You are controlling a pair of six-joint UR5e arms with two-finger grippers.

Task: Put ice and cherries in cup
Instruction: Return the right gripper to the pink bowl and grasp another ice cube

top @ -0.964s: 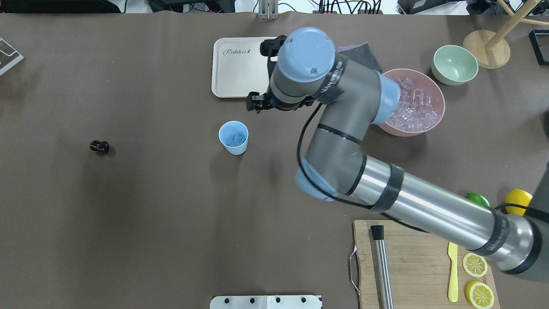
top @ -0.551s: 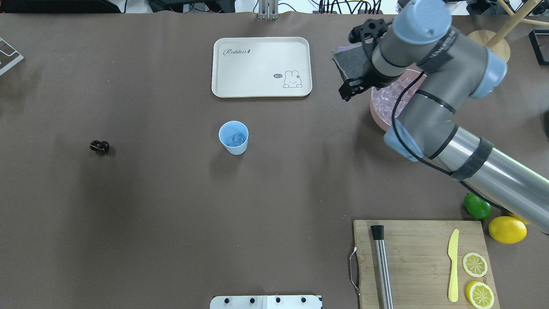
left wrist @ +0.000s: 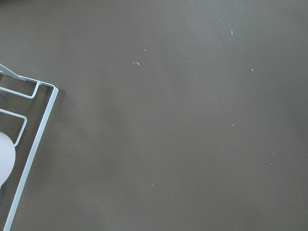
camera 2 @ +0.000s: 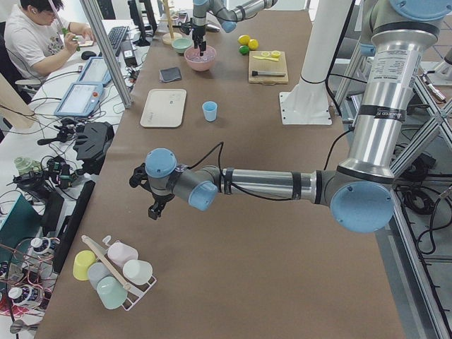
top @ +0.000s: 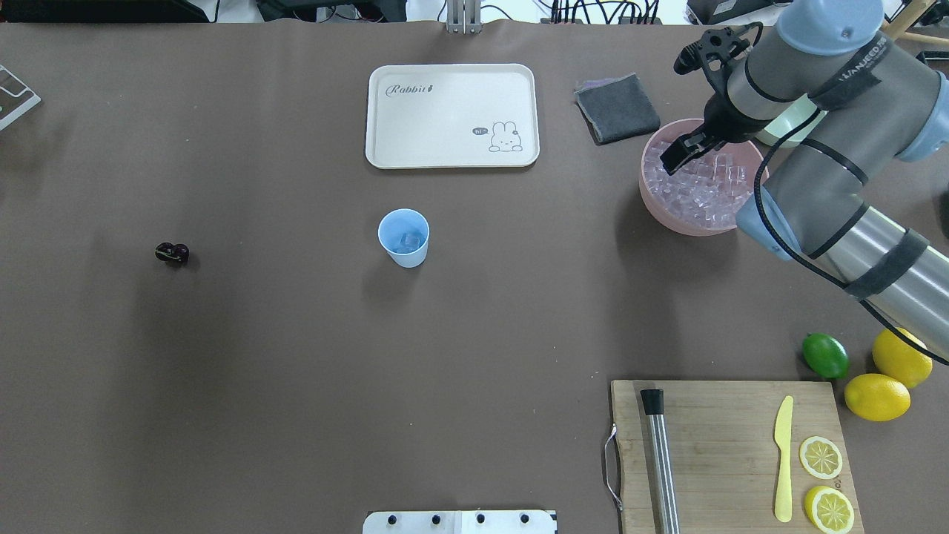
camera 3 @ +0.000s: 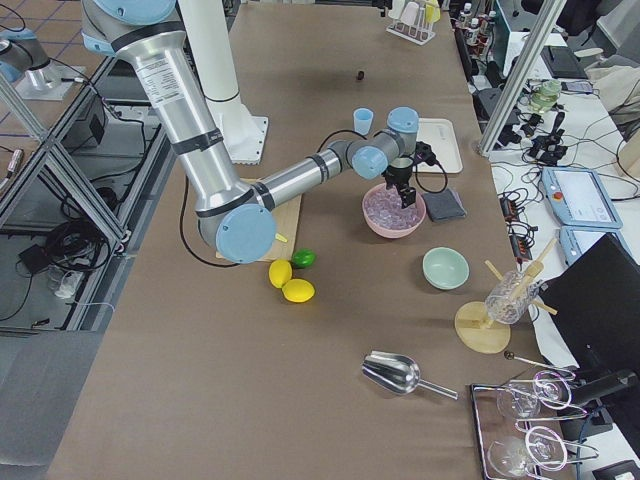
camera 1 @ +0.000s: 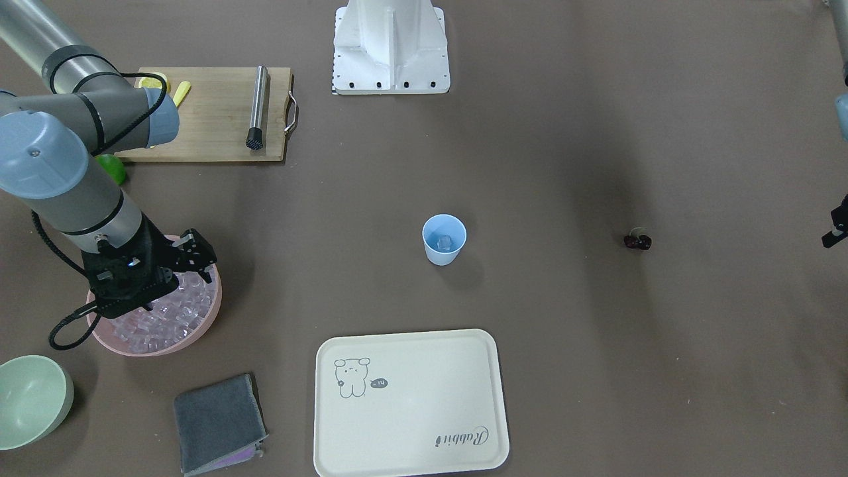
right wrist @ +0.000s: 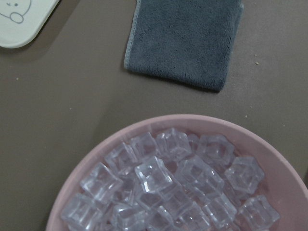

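One cup [top: 404, 237], with a single ice cube [top: 410, 239] showing inside. Well apart from the cup, a pink bowl [top: 652, 200] holds more cubes, too many to count. Two cherries [top: 172, 254], joined. Two bowls, counting the green bowl [camera 1: 30, 397]. One tray [top: 445, 126], one cloth [top: 617, 108], one board [top: 712, 445], one knife [top: 783, 460], one metal rod [top: 662, 463], two lemon slices [top: 821, 457], two lemons [top: 877, 397], one lime [top: 825, 355].

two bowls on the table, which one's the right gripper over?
The pink bowl, the one filled with ice; the right gripper hangs above its cubes. The pale green bowl next to it is empty, with no gripper over it.
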